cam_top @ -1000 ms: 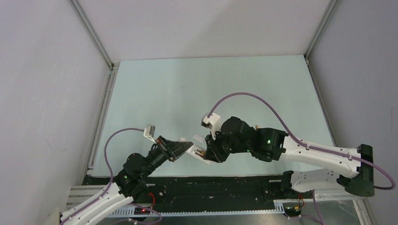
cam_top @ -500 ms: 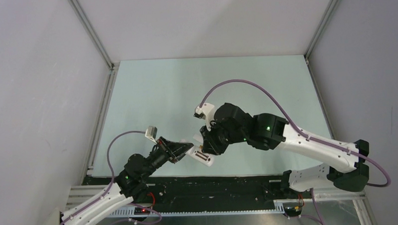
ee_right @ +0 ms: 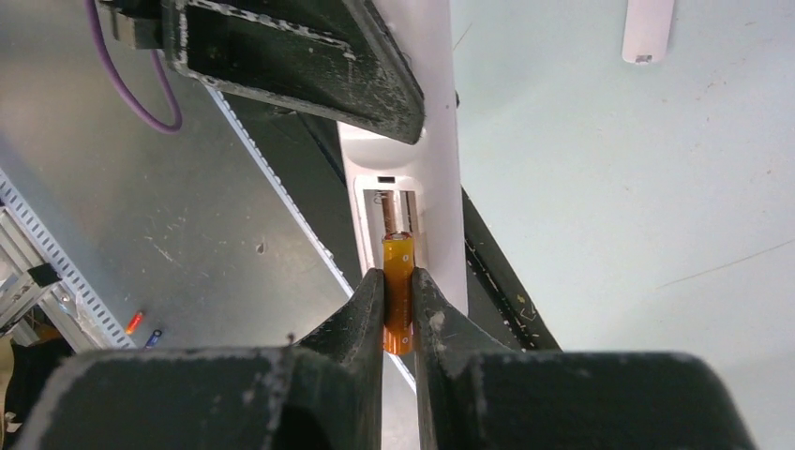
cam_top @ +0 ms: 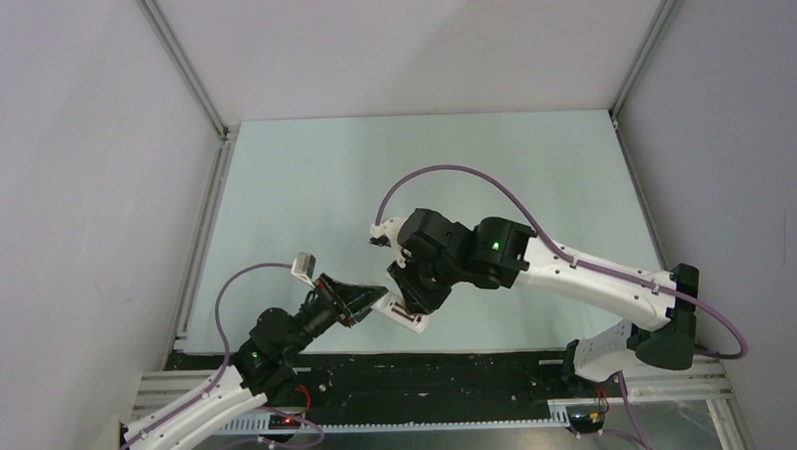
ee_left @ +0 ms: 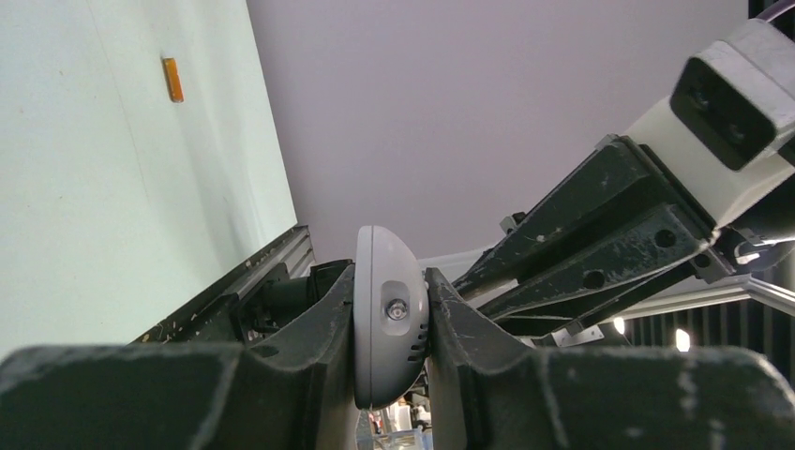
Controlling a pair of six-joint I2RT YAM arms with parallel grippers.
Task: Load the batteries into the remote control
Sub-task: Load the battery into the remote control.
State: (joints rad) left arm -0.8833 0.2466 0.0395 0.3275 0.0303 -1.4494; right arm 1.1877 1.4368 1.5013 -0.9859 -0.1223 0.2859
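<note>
My left gripper (cam_top: 369,298) is shut on the white remote control (cam_top: 410,318) and holds it flat above the table's near edge; in the left wrist view the remote (ee_left: 389,319) sits clamped between the fingers. My right gripper (ee_right: 397,277) is shut on an orange battery (ee_right: 397,298), held lengthwise just over the near end of the remote's open battery recess (ee_right: 397,211). In the top view the right gripper (cam_top: 409,301) is directly over the remote. A second orange battery (ee_left: 172,80) lies on the table, far from both grippers.
A small white oblong piece (ee_right: 648,28) lies on the pale green table (cam_top: 303,188) beyond the remote. The black front rail (cam_top: 430,369) runs just below the grippers. Grey walls close in the table on the left, back and right.
My right arm has swung left and its wrist has turned over the remote, keeping the battery at the recess. The left arm and the remote have stayed still.
</note>
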